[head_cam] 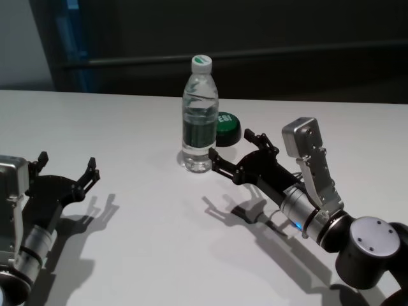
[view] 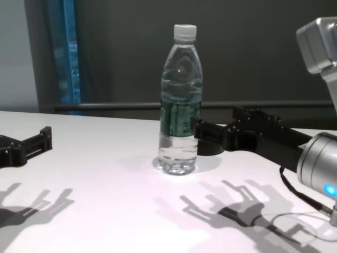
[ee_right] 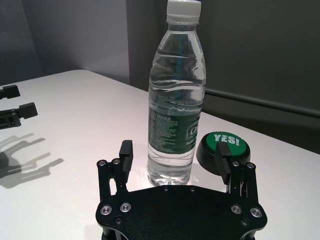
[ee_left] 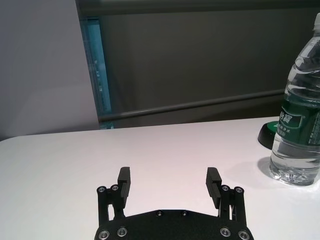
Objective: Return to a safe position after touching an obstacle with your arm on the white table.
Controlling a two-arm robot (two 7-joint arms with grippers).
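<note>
Two grippers over the white table [head_cam: 127, 255], neither holding anything. My left gripper [head_cam: 67, 168] hangs low above the near left of the table, fingers [ee_left: 124, 183] spread wide, nothing between them, well apart from the bottle [head_cam: 200, 115]. Bottle stands upright near the table's middle, white cap on, green label band around its waist, water inside. Just behind it to the right sits a low black button [head_cam: 227, 127] with a green top reading "YES!". My right gripper [head_cam: 233, 148] is just right of the bottle's base, fingers [ee_right: 125, 150] spread; the nearer fingertip looks very close to the bottle, contact cannot be told. Right forearm runs back toward the near right corner.
</note>
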